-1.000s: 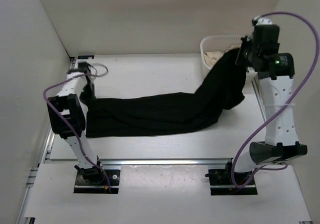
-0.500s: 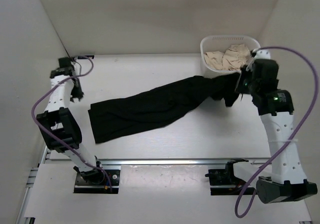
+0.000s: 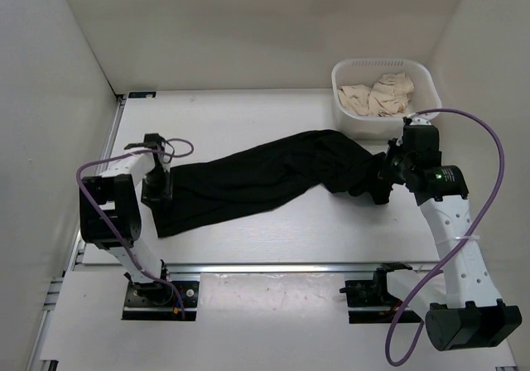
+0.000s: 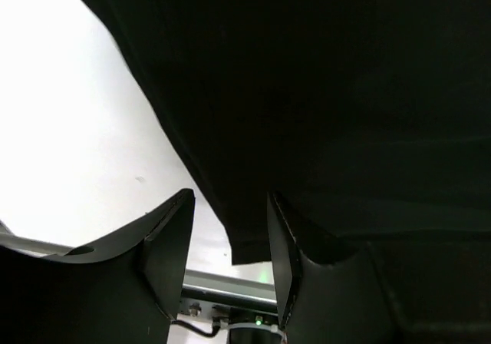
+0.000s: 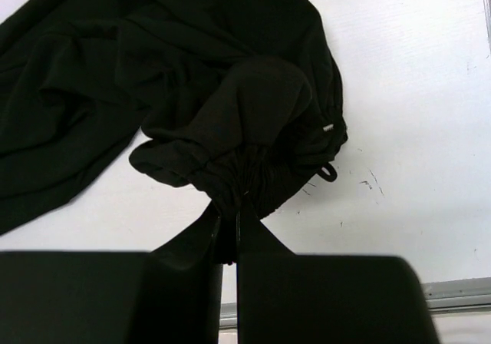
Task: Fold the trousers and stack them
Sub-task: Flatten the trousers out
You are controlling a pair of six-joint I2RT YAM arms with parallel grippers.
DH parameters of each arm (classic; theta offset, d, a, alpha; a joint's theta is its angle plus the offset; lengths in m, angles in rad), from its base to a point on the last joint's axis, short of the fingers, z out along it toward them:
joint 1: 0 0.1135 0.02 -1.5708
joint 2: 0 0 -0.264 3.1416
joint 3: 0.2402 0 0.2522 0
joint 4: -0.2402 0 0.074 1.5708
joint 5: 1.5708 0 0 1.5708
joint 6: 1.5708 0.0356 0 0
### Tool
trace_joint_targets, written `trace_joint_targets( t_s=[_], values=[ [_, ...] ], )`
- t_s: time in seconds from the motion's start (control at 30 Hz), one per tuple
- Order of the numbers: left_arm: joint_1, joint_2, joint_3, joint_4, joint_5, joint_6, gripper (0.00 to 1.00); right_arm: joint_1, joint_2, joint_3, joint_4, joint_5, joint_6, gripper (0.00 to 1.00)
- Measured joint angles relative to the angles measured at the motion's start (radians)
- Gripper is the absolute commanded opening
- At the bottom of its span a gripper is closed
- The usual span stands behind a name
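Observation:
The black trousers (image 3: 265, 176) lie slantwise across the table, leg ends at the left and the bunched waist at the right. My left gripper (image 3: 156, 187) hovers at the leg end. In the left wrist view it (image 4: 230, 256) is open, and a corner of the trouser hem (image 4: 249, 240) sits in the gap between the fingers (image 4: 165, 244) without being pinched. My right gripper (image 3: 383, 176) is raised at the waist end. The right wrist view shows it (image 5: 229, 213) shut on the gathered waistband (image 5: 253, 171).
A white basket (image 3: 341, 98) holding beige clothes (image 3: 381, 93) stands at the back right, just beyond the right arm. White walls close in the table on the left, back and right. A metal rail (image 3: 273, 265) runs along the near edge.
The left gripper let go of the leg end, swung away to the far left, then came back over it with its jaws closing. The right gripper lowered the waist end from beside the basket toward the table.

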Motion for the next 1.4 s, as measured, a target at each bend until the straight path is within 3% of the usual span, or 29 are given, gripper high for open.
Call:
trace_joint_targets(
  t_s=[0.1,0.23,0.37,0.47,0.67,0.77,0.9,1.1,1.23,1.4],
  values=[
    [-0.01,-0.034,-0.148,0.02,-0.023,0.0,0.54,0.0,-0.002,-0.006,0.01,0.001,0.01,0.0],
    [-0.066,-0.123,-0.289,0.061,-0.109,0.001,0.45,0.0,-0.002,-0.043,0.029,0.001,0.013,0.0],
    [-0.076,-0.115,-0.296,0.113,-0.189,0.003,0.31,0.0,-0.002,-0.072,0.04,-0.003,0.014,0.0],
    [-0.072,-0.087,-0.285,0.132,-0.228,0.007,0.14,0.0,-0.002,-0.082,0.045,-0.007,0.014,0.0],
    [-0.073,-0.063,-0.259,0.125,-0.237,0.01,0.14,0.0,-0.002,-0.102,0.061,-0.007,0.011,0.0],
    [-0.06,-0.041,-0.172,0.113,-0.229,0.01,0.14,0.0,0.019,-0.097,0.072,-0.011,0.0,0.0],
    [-0.013,0.009,0.125,0.107,-0.211,0.007,0.14,-0.003,0.169,0.025,0.068,-0.024,-0.042,0.0],
    [0.096,0.135,0.636,0.094,-0.184,0.005,0.14,-0.034,0.521,0.623,0.046,-0.015,-0.122,0.0],
    [0.187,0.124,0.683,0.083,-0.177,0.003,0.14,-0.05,0.474,0.668,0.059,0.005,-0.142,0.0],
    [0.332,0.105,0.646,0.045,-0.152,0.003,0.14,-0.107,0.292,0.496,0.011,0.076,-0.121,0.0]
  ],
)
